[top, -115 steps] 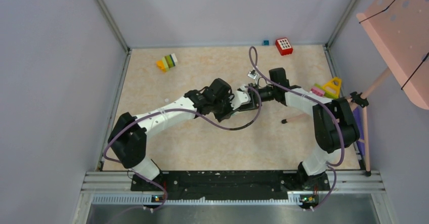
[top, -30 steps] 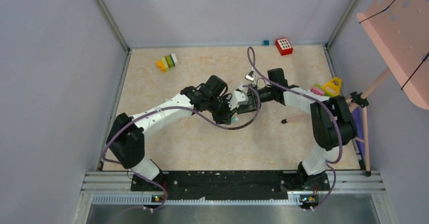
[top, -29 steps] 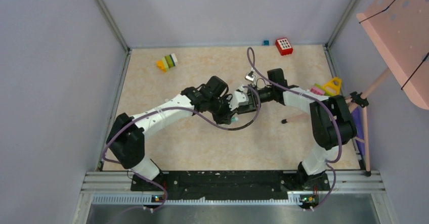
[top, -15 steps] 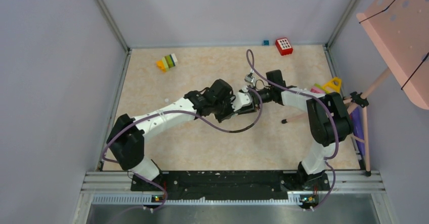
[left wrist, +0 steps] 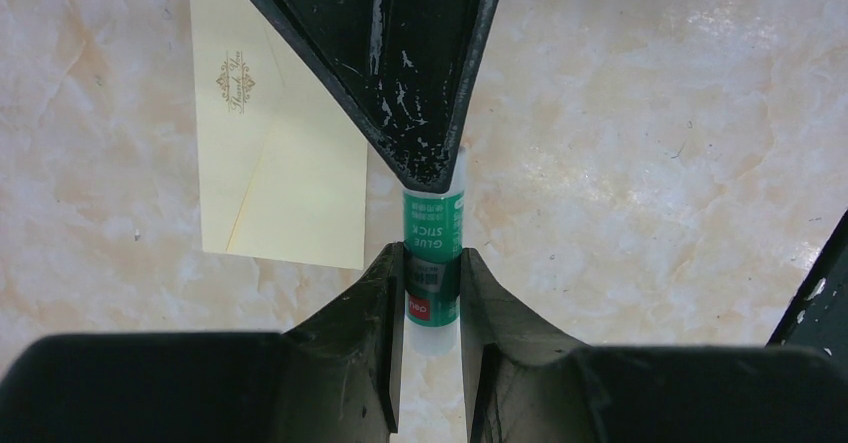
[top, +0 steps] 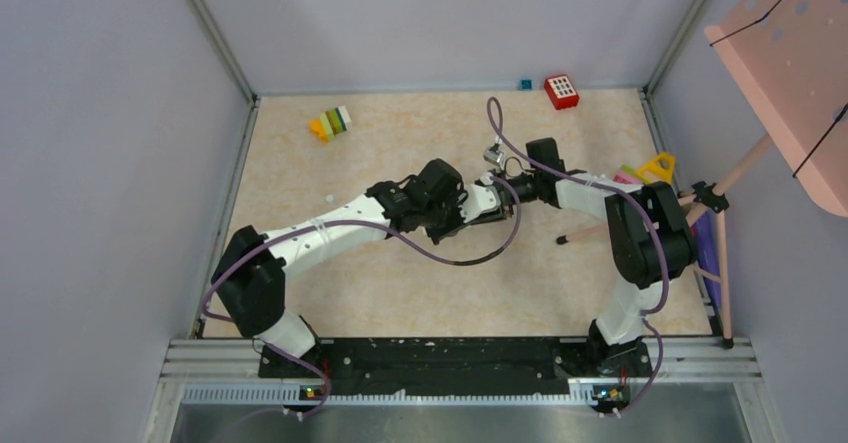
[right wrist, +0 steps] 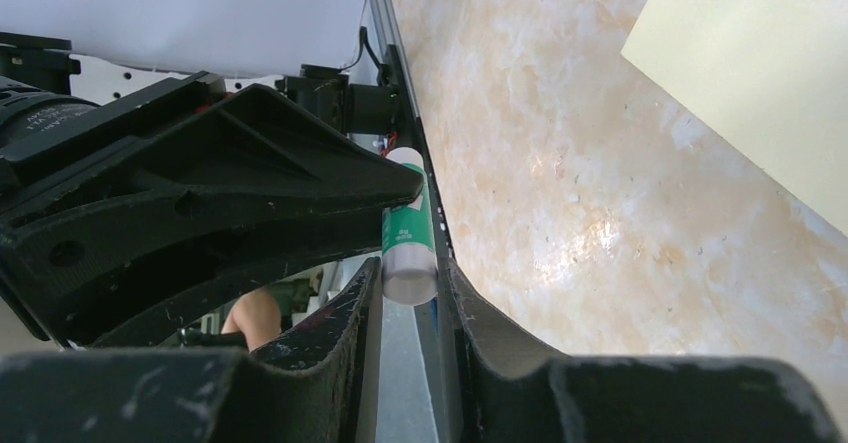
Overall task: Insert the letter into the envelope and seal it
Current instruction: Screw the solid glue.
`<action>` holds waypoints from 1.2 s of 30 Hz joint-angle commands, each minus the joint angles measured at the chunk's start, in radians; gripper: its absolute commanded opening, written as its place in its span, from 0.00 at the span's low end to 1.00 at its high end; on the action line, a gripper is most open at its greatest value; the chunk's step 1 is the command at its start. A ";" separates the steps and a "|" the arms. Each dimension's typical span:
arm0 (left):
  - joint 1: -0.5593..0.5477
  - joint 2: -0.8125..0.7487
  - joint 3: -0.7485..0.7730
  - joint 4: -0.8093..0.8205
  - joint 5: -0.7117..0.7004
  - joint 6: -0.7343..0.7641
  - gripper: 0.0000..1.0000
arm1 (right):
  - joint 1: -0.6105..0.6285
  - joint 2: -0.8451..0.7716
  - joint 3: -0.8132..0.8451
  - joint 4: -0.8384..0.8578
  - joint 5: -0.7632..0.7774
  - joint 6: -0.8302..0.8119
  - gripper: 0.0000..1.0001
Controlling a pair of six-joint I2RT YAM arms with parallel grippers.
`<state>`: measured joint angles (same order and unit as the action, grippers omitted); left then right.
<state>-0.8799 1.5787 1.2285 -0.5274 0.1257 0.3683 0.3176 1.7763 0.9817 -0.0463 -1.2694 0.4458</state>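
Observation:
A green glue stick hangs above the table, gripped at both ends. My left gripper is shut on its labelled body. My right gripper comes in from the opposite side, jaws closed against the white cap end. In the top view the two grippers meet nose to nose at mid-table. The cream envelope lies flat on the table below, flap side up with a small gold mark, and shows again in the right wrist view. The letter is not in view.
A stack of coloured blocks lies at the back left and a red block at the back. Yellow and pink pieces sit at the right edge. A pink perforated board on a stand leans in from the right.
My right gripper's jaws have narrowed onto the glue stick's cap end. Both grippers held almost still, staying together.

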 commanded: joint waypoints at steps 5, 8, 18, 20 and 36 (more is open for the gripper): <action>0.042 0.011 0.055 -0.035 0.125 -0.044 0.00 | 0.000 -0.041 0.041 -0.139 0.019 -0.227 0.16; 0.103 0.047 0.099 -0.106 0.352 -0.056 0.00 | 0.013 -0.072 0.053 -0.209 0.032 -0.354 0.16; 0.250 0.216 0.205 -0.340 0.966 0.027 0.00 | 0.072 -0.222 0.025 -0.311 0.042 -0.731 0.21; 0.259 0.241 0.205 -0.362 1.039 0.042 0.00 | 0.086 -0.268 -0.001 -0.293 0.068 -0.780 0.23; 0.278 0.126 0.145 -0.211 0.834 -0.062 0.00 | 0.038 -0.256 0.051 -0.273 0.020 -0.515 0.61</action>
<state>-0.6025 1.8206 1.4059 -0.8520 1.0798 0.3840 0.3908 1.4757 0.9588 -0.3672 -1.1851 -0.2295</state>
